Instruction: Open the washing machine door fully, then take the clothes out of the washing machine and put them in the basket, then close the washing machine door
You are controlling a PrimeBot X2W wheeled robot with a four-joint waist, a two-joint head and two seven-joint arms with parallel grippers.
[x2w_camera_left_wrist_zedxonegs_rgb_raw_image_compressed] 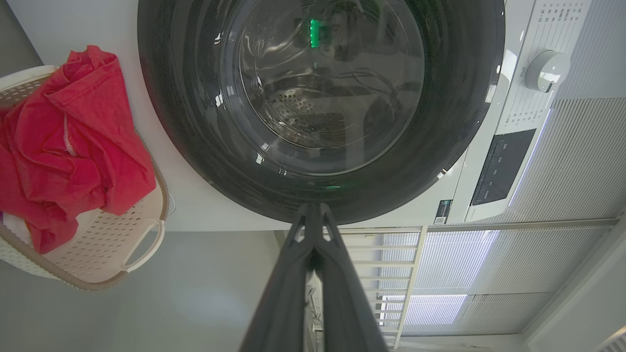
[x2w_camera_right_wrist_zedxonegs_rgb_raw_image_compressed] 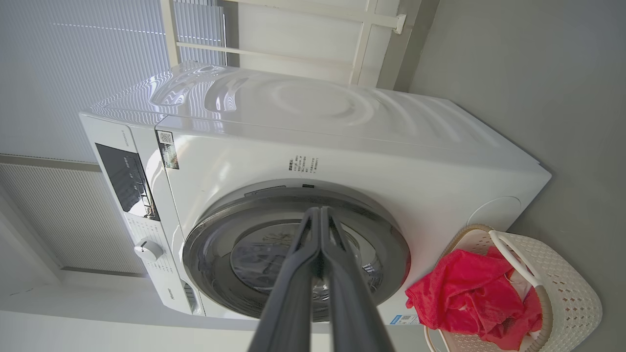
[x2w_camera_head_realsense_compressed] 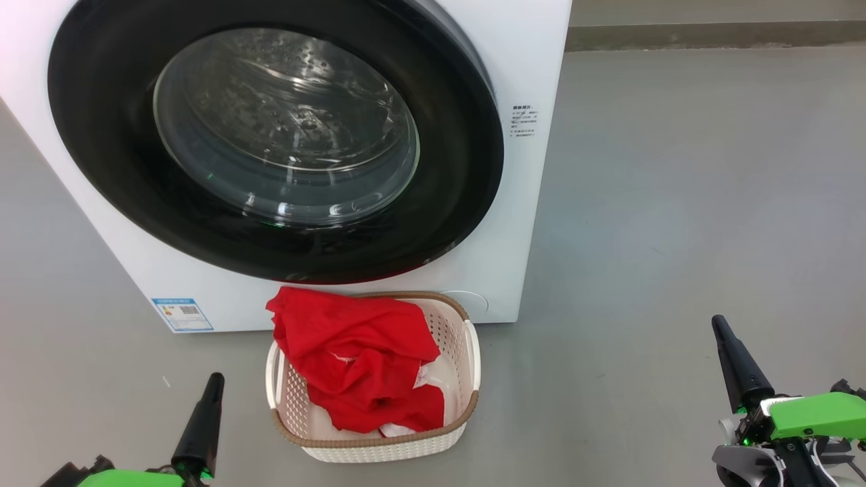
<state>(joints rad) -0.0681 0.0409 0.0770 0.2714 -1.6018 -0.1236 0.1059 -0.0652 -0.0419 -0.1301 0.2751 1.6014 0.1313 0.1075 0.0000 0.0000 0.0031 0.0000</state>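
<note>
Grey floor (x2w_camera_head_realsense_compressed: 676,203) fills the head view, with the washing machine (x2w_camera_head_realsense_compressed: 534,67) at upper left. The washing machine door (x2w_camera_head_realsense_compressed: 101,135) lies flush against the front, so I judge it closed. The clothes (x2w_camera_head_realsense_compressed: 352,352) are heaped in the basket (x2w_camera_head_realsense_compressed: 379,450) at lower centre, just in front of the machine.

Risks, as I judge them:
- **Latch:** no picture shows whether it has caught. A door only resting on its seal could swing out.
- **Overhang:** a red fold stands above the basket's far rim, close under the door's lower edge. A nudge to the basket could tip that fold onto the floor, or the door could catch it if it swings.
- **Drum:** through the glass I see bare steel and no red, but reflections hide part of it, so I cannot rule out a leftover piece.

My left gripper (x2w_camera_head_realsense_compressed: 215,379) sits at lower left and my right gripper (x2w_camera_head_realsense_compressed: 718,325) at lower right. Both are well apart from the basket and the machine. In each wrist view the two fingers are pressed together along their length, with nothing between them and touching nothing.
</note>
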